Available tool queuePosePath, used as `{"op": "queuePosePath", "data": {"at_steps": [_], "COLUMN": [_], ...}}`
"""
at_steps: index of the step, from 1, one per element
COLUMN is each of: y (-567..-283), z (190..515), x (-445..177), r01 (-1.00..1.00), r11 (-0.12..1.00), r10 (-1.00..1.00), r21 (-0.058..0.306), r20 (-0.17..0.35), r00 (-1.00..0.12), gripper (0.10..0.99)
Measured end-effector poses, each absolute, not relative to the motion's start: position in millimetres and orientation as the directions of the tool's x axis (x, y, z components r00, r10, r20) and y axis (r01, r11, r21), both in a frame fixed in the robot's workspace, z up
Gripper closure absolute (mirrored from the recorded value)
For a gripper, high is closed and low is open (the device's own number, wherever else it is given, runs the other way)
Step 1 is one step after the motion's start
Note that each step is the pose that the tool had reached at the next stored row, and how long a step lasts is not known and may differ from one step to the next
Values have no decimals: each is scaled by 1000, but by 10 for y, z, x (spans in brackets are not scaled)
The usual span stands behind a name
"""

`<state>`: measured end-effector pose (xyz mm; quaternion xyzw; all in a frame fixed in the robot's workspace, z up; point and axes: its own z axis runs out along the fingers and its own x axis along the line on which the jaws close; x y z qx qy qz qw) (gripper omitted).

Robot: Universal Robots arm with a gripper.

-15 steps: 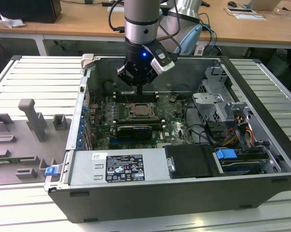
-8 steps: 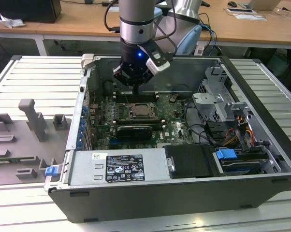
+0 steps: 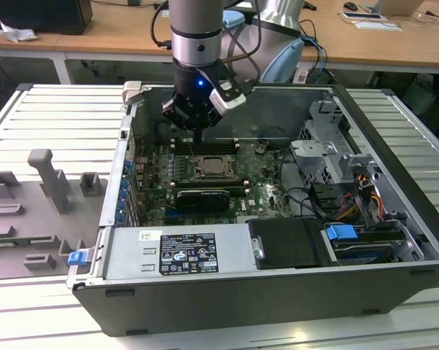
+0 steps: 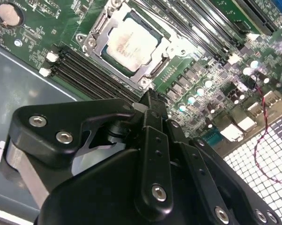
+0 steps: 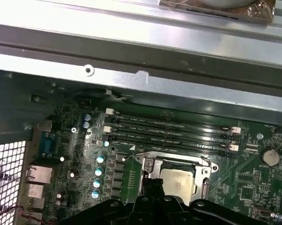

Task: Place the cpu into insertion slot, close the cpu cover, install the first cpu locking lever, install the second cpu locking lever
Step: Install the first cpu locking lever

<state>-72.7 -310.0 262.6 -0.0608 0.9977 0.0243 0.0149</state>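
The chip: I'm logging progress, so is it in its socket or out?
In. The chip lies flat inside the socket, framed by its metal rim, in both wrist views.

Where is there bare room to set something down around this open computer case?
The ribbed tabletop is bare in front of the case, nearest the camera, and behind the grey fixture tray at the exterior view's left. Inside, the motherboard under the gripper and the cables by the drive cage are crowded.
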Motion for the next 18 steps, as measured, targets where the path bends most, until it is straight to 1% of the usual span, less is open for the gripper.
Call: {"op": "queuePosePath", "data": {"at_steps": [2,4,5,18], "y": [-3101,-3101,-3100,-2992], "z": [2627,2625,2623,2597], "x": [-757,-1033,-1068,-1073], "r01": [-118,-118,-118,-101], "r11": [992,992,992,994], "r10": [-116,-116,-116,-99], "r21": [46,52,53,53], "r20": [-32,-34,-34,-34], "r00": [-993,-993,-993,-995], "gripper": [980,980,980,980]}}
